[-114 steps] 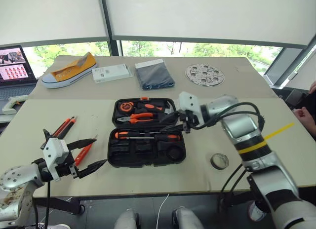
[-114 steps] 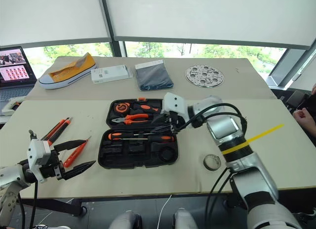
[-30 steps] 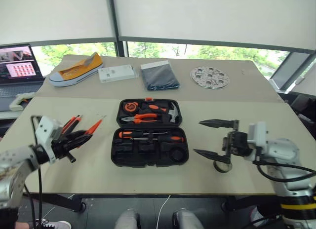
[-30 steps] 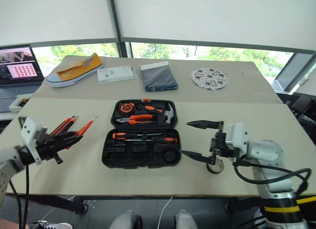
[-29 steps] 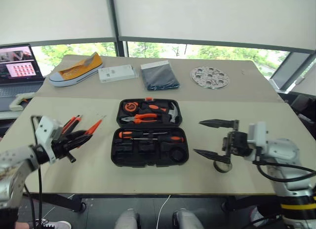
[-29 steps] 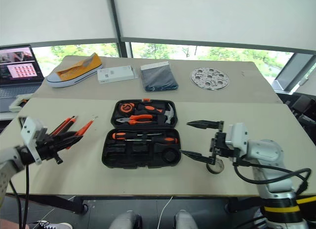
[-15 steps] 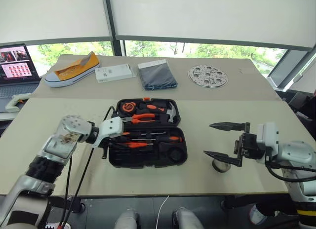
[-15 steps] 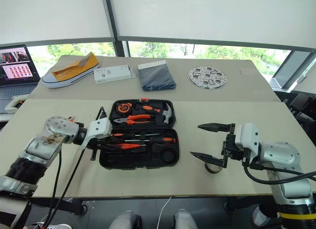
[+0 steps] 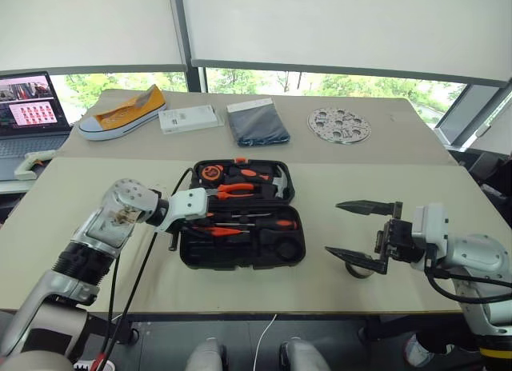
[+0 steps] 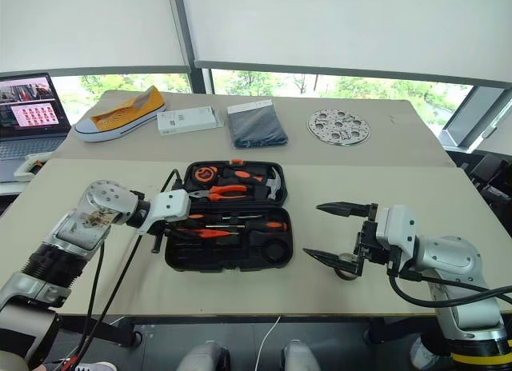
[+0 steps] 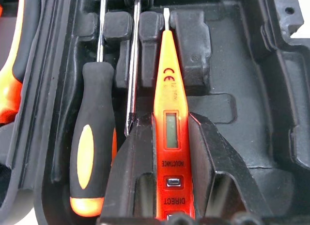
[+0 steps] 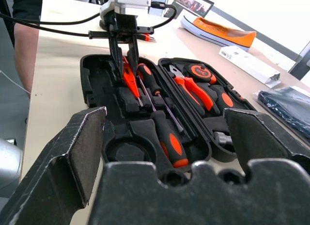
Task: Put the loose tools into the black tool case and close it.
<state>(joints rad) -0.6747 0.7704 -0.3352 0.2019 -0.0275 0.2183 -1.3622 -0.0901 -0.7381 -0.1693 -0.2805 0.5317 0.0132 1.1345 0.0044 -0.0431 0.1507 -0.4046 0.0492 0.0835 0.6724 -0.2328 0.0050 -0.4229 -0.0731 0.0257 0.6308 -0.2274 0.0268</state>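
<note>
Left wrist view is showing the left gripper (image 11: pixel 165 186) clenching the slim all-orange screwdriver (image 11: pixel 168 133) above a slot of the black tool case (image 9: pixel 240 261), probably to seat it, while the right gripper (image 9: pixel 364 232) is waiting released.

My arms are silver with ribbed black bands, black cables looped outside, white wrist blocks, black fingers (image 10: pixel 340 208)

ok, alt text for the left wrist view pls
The left gripper is shut on a slim orange tester screwdriver, holding it over the moulded slots of the open black tool case. Beside it, two screwdrivers already lie in their slots, one showing its black-and-orange handle.
</note>
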